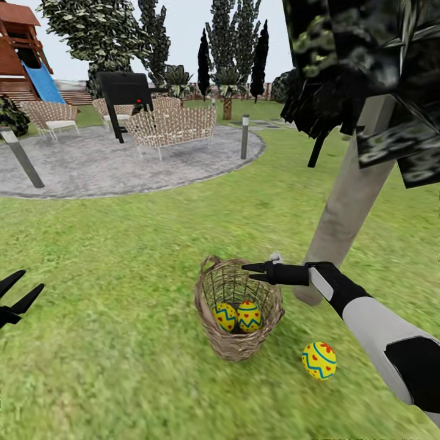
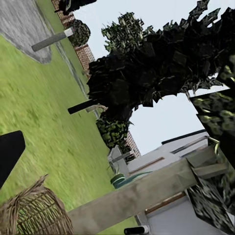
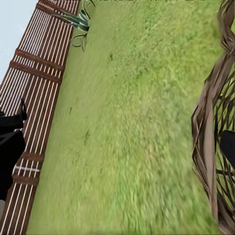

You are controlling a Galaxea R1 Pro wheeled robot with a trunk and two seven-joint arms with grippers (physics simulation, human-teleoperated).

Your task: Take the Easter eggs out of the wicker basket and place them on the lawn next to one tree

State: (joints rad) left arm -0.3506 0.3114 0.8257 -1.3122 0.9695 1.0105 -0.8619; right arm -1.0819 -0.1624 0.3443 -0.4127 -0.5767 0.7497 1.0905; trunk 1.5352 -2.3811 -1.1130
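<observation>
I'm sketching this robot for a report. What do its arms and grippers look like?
In the head view, the right arm has a smooth light-grey forearm shell with black sections at the wrist and further up. The right gripper is black, ending in two slim, pointed fingers. The left gripper is likewise black with thin tapering fingers. No cables or markings are visible.

The right arm (image 1: 373, 324) is pale grey with black joints and what look like thin, pointed black jaws.

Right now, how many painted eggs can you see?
3. Two Easter eggs sit side by side inside the wicker basket; one lies on the lawn beside it, near the tree. None looks hidden.
</observation>
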